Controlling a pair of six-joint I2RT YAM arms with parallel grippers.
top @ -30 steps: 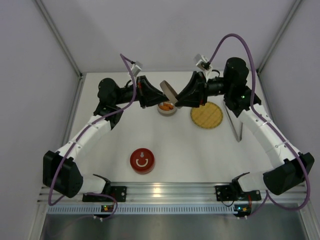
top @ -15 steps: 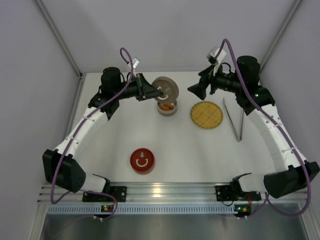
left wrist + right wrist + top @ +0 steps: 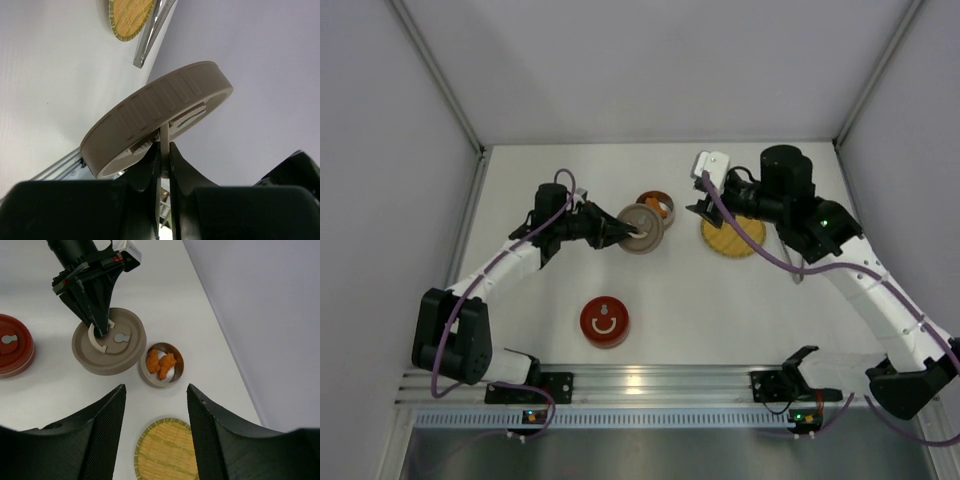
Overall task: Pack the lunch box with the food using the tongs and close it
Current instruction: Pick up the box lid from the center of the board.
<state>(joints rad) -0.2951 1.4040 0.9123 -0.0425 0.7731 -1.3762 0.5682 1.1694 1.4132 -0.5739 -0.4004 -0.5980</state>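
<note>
- left gripper (image 3: 162,150) is clamped narrowly on the thin handle of the beige lid (image 3: 160,110), just beside the lunch box (image 3: 160,385)
- right gripper (image 3: 156,389) is spread, empty, near the orange food (image 3: 160,362)
- tongs (image 3: 152,35) lie by the yellow plate (image 3: 127,17)

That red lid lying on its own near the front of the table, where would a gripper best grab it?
Probably by the white curved handle on top of the red lid, coming straight down. The lid lies flat and looks wide for the fingers, and the left gripper holds the matching beige lid by just such a handle.
</note>
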